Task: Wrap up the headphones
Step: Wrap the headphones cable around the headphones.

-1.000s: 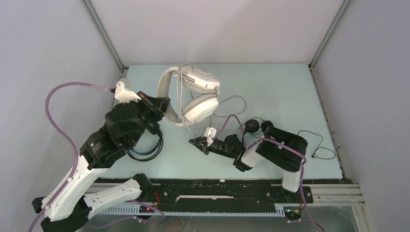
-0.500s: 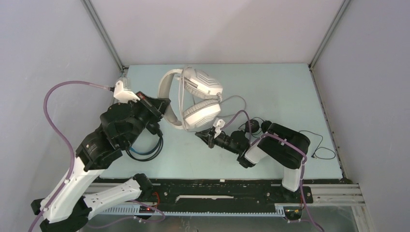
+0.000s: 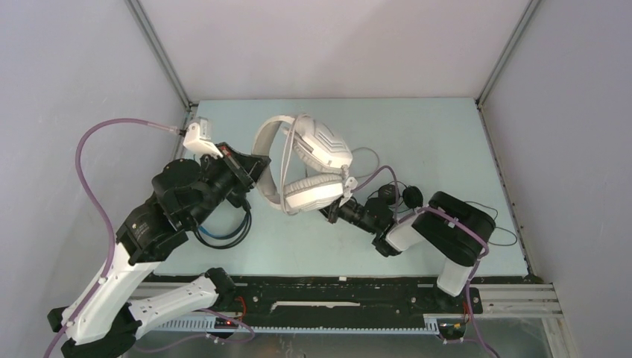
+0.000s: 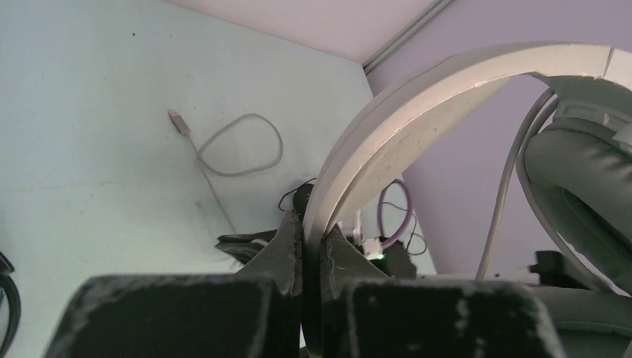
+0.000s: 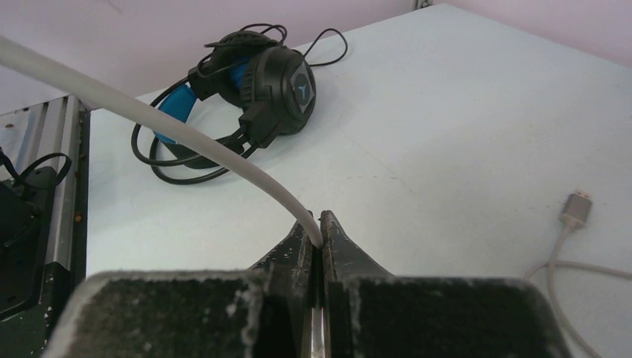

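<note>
The white-grey headphones (image 3: 309,168) are raised off the table at mid-left. My left gripper (image 3: 257,175) is shut on their headband (image 4: 417,112), which runs up between the fingertips of that gripper (image 4: 313,231). The grey cable (image 5: 186,134) comes down from the upper left into my right gripper (image 5: 319,224), which is shut on it just below the lower ear cup, at the gripper's spot (image 3: 330,212) in the top view. The black headphones with blue lining (image 5: 253,82) (image 3: 223,227) lie on the table, partly under my left arm. The slim black headphones (image 3: 395,196) lie by my right arm.
The grey cable's loose loop with its USB plug (image 4: 177,118) rests on the table beyond the headband; the plug (image 5: 575,209) also shows at the right in the right wrist view. A thin black cable (image 3: 501,235) loops near the table's right edge. Walls enclose three sides.
My right gripper closed on the grey cable and carried it right and up toward the ear cups. The white-grey headphones swung and shifted right in my left gripper.
</note>
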You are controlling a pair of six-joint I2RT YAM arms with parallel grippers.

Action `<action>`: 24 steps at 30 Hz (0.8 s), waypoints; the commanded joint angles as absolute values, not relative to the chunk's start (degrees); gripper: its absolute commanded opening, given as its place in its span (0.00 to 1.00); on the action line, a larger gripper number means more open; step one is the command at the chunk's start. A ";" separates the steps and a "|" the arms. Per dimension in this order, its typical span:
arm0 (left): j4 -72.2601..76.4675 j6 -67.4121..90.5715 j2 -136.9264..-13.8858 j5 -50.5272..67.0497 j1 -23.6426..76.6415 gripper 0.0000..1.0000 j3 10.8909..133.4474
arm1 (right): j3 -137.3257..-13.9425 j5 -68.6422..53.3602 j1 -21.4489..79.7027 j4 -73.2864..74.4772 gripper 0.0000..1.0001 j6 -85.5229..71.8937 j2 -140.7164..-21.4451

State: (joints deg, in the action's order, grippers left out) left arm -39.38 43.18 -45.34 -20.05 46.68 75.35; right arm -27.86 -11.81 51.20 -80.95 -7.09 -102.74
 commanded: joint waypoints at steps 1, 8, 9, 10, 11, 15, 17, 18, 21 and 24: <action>-32.44 34.39 -44.56 -15.01 46.54 0.00 79.42 | -26.77 -12.81 48.37 -75.62 0.00 -10.08 -95.82; -36.74 20.70 -45.43 -11.51 46.53 0.00 76.81 | -27.24 -20.27 43.82 -60.72 0.00 -13.82 -84.09; -37.49 18.98 -45.78 -10.37 46.58 0.00 76.75 | -27.70 -21.65 43.25 -57.91 0.00 -14.38 -82.63; -37.96 17.21 -46.10 -8.85 46.57 0.00 76.50 | -28.34 -22.91 42.73 -54.75 0.00 -14.67 -80.87; -38.19 14.90 -46.31 -5.48 46.51 0.00 75.93 | -29.02 -24.37 42.31 -51.48 0.00 -14.80 -78.77; -38.60 7.88 -46.20 1.58 46.55 0.00 73.78 | -31.61 -28.11 40.31 -39.69 0.00 -15.89 -72.69; -39.84 4.58 -46.32 3.00 46.53 0.00 73.44 | -32.76 -29.63 39.17 -34.33 0.00 -16.87 -69.93; -40.81 2.90 -46.36 3.30 46.58 0.00 73.55 | -33.49 -30.26 38.67 -31.34 0.00 -17.09 -68.62; -42.54 -2.67 -46.27 2.80 46.50 0.00 72.89 | -36.73 -31.76 37.65 -19.49 0.00 -17.45 -65.54; -42.04 -8.47 -45.20 1.33 46.52 0.00 70.26 | -40.42 -33.58 37.31 -10.54 0.00 -17.65 -63.51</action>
State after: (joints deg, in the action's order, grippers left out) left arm -44.91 0.36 -46.92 -0.23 46.63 73.01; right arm -34.76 -29.76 37.91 -26.17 -16.36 -66.59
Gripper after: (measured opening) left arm 0.048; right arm 0.031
